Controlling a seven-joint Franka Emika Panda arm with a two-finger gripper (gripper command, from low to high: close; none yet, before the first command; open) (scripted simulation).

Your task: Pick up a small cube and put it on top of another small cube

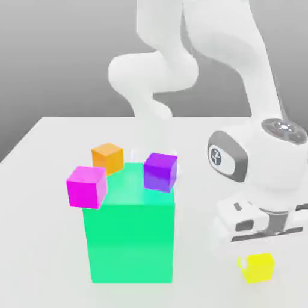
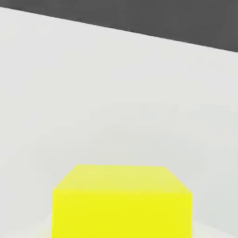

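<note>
Big block (image 1: 129,237) stands mid-counter (image 1: 42,144). Three small cubes sit on top of it, round its edge: one (image 1: 86,186) at 10 o'clock on its corner, one (image 1: 107,158) at 11 o'clock on its back corner, one (image 1: 160,171) at 1 o'clock. Fourth cube (image 1: 258,267) (image 2: 122,202) lies well apart at 4 o'clock, directly beneath the hand (image 1: 255,225).

You have four small cubes: one yellow cube (image 1: 259,267), one orange cube (image 1: 107,157), one magenta cube (image 1: 86,186), one purple cube (image 1: 160,171). One large green block (image 1: 130,237). One white table (image 1: 48,138).
</note>
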